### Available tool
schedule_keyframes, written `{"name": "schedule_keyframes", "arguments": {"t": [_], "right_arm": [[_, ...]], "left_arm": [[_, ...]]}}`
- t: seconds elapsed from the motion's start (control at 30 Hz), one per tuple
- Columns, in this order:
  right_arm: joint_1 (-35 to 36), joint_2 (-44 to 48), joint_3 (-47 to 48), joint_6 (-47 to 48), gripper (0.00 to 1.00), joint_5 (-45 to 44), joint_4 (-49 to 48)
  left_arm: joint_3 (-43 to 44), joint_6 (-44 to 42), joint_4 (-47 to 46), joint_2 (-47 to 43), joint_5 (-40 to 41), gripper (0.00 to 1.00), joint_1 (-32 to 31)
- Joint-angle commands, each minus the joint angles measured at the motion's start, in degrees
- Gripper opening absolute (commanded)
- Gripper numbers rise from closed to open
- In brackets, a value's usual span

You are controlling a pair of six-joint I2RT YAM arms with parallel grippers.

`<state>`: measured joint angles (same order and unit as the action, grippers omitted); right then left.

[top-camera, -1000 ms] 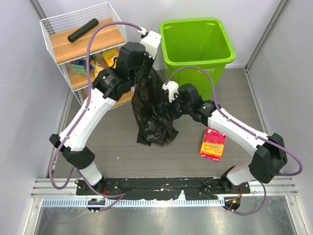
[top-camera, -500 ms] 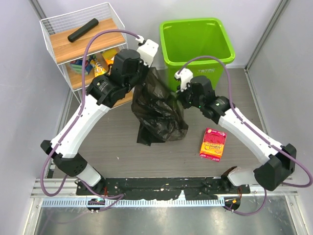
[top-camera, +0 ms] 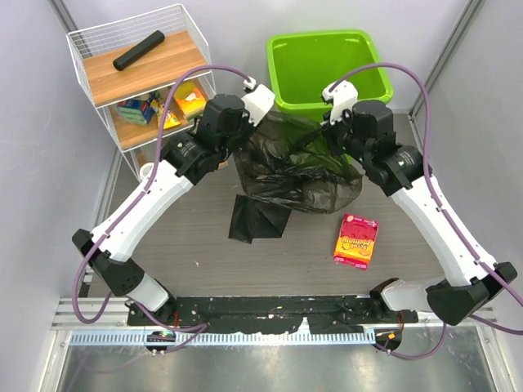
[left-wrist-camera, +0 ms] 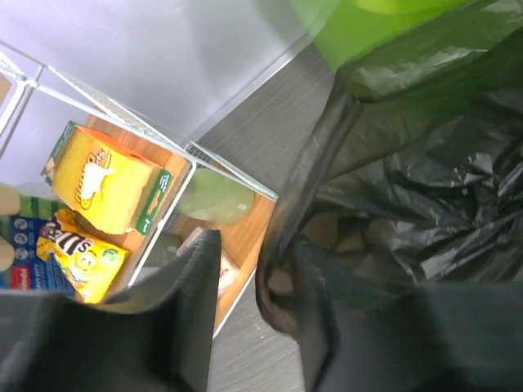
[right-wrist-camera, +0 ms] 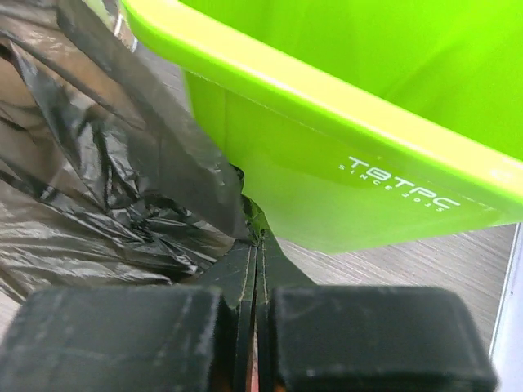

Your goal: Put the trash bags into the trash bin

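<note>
The black trash bag [top-camera: 298,167] hangs spread wide between my two grippers, just in front of the lime-green trash bin [top-camera: 327,69]; a separate black piece lies on the floor below it. My left gripper [top-camera: 260,117] is at the bag's left top corner. In the left wrist view that gripper [left-wrist-camera: 255,245] is open, and the bag's edge [left-wrist-camera: 392,163] loops over its right finger [left-wrist-camera: 327,318]. My right gripper [top-camera: 335,131] is at the bag's right top corner, against the bin's front wall [right-wrist-camera: 327,171]. In the right wrist view it [right-wrist-camera: 256,241] is shut, pinching a fold of the bag [right-wrist-camera: 122,180].
A white wire shelf [top-camera: 139,77] stands at the back left, with a rolled black cylinder [top-camera: 139,49] on top and snack boxes [left-wrist-camera: 106,184] below. An orange snack packet [top-camera: 356,239] lies on the floor at the right. Walls close in on both sides.
The right arm swung up and toward the bin, pulling the bag wide. The right gripper closed on the bag and carried it right. The left jaws have parted.
</note>
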<state>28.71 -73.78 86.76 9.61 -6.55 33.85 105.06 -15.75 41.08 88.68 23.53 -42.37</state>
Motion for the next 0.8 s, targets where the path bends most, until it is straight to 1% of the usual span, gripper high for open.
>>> {"name": "schedule_keyframes", "arguments": {"t": [0.0,0.03,0.07,0.1,0.17,0.37,0.43,0.47,0.5,0.6,0.63,0.7,0.77], "right_arm": [[-0.1,-1.7,7.9,-3.2,0.01,5.3,4.8],[-0.1,-2.5,8.6,-3.9,0.01,5.7,6.0],[-0.1,-2.9,10.3,-4.2,0.02,7.8,6.4],[-0.1,-3.9,11.0,-4.9,0.01,8.0,7.4],[-0.1,-5.0,13.3,-5.8,0.02,10.0,8.4],[-0.4,-7.0,15.5,-8.3,0.01,13.7,10.1],[-0.5,-7.8,16.6,-9.0,0.01,14.0,10.5],[-0.5,-8.4,17.0,-9.3,0.01,14.0,10.8],[-0.5,-8.8,18.2,-9.4,0.01,14.0,10.9],[-0.5,-11.1,20.5,-9.6,0.01,14.5,11.0],[-0.5,-11.6,21.7,-11.1,0.02,15.0,11.0],[-0.7,-13.3,24.4,-12.2,0.01,16.5,11.6],[-0.8,-15.4,27.4,-13.3,0.01,18.0,12.6]], "left_arm": [[0.4,-4.1,-7.6,0.3,2.5,0.58,-0.1],[0.8,-4.2,-8.0,0.3,2.7,0.7,-0.1],[1.0,-4.2,-8.4,-0.1,2.4,0.8,-0.1],[0.9,-4.0,-8.9,-0.8,2.1,0.89,0.0],[0.0,-3.9,-10.8,-2.7,1.4,0.99,0.1],[-2.6,-3.9,-14.4,-8.4,-0.2,1.0,0.0],[-3.4,-3.3,-13.4,-11.4,-4.7,1.0,0.0],[-3.3,-2.6,-12.1,-12.4,-8.2,1.0,0.0],[-2.5,-1.8,-10.2,-13.4,-13.7,1.0,-0.2],[1.4,0.7,-3.6,-13.9,-23.2,1.0,-0.6],[2.3,0.7,-1.6,-13.9,-27.4,1.0,-1.2],[2.9,-0.2,1.4,-13.4,-30.6,1.0,-3.3],[1.5,-2.8,3.1,-12.3,-30.0,1.0,-6.7]]}}
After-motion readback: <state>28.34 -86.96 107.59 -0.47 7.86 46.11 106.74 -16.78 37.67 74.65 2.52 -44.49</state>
